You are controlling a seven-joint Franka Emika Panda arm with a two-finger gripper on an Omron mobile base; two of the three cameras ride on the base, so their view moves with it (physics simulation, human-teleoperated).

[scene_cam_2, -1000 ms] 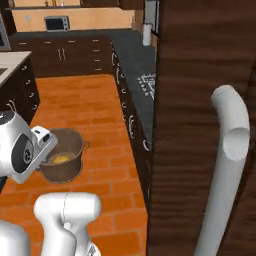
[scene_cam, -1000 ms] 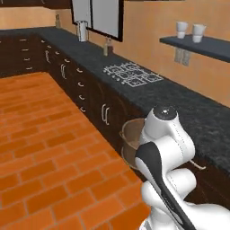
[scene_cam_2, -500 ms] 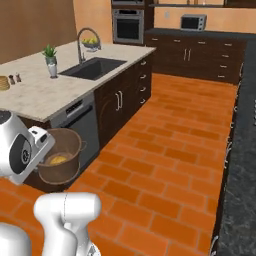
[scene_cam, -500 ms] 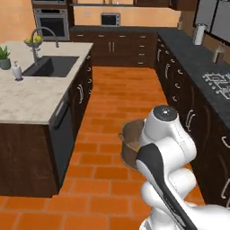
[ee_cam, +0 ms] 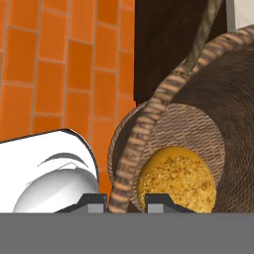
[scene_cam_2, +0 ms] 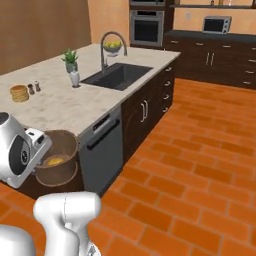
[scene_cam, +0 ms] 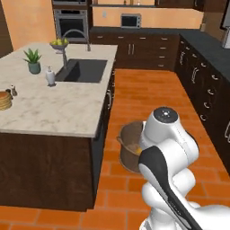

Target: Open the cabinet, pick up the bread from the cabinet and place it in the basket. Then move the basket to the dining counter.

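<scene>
The fingers [ee_cam: 127, 201] grip the rim of the basket [ee_cam: 198, 124], one tip on each side of the woven edge, holding it off the orange brick floor [ee_cam: 64, 74]. Just beyond the fingers, inside the basket, the round golden bread [ee_cam: 176, 176] rests on the bottom. In the left base view the basket [scene_cam: 130, 146] hangs in front of the white arm, beside the dark wood base of the dining counter, whose pale speckled tabletop [scene_cam: 54, 108] spreads away to the left, below the basket's rim. Farther along that tabletop sit a sink [scene_cam: 85, 71], a potted plant [scene_cam: 33, 60] and a stack of pancakes [scene_cam: 4, 99].
</scene>
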